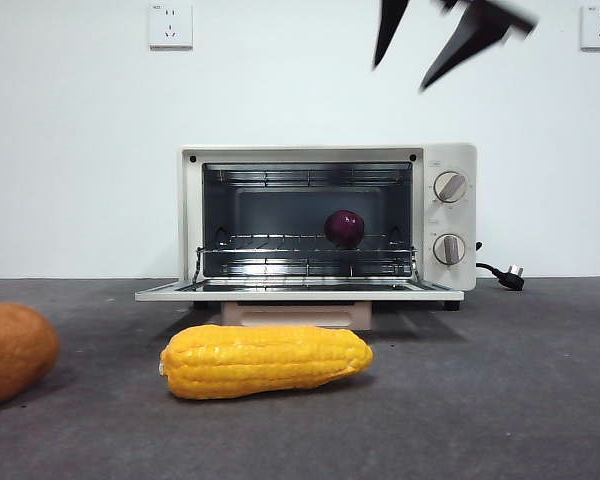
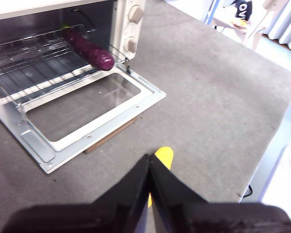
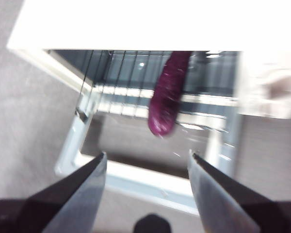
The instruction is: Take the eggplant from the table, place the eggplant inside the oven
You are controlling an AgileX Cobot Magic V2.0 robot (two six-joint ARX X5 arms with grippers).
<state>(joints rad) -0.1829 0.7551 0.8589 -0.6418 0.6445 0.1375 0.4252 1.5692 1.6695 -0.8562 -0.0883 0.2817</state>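
Observation:
The eggplant (image 1: 344, 228) lies on the wire rack inside the cream-white oven (image 1: 450, 155), toward its right side, seen end-on as a round purple blob. Its long purple body (image 2: 89, 49) (image 3: 166, 97) shows in both wrist views, one end near the rack's front edge. The oven door (image 1: 300, 293) hangs open, flat over the table (image 1: 500, 400). My right gripper (image 3: 147, 160) is open and empty, high above the door; its black jaws (image 1: 430, 40) show at the top of the front view. My left gripper (image 2: 149, 162) is shut on nothing, above the table in front of the oven.
A yellow corn cob (image 1: 265, 360) lies on the table in front of the oven door. An orange-brown rounded vegetable (image 1: 10, 350) sits at the left edge. A black plug (image 1: 508, 276) lies right of the oven. The table's edge (image 2: 281, 121) runs off to the oven's right.

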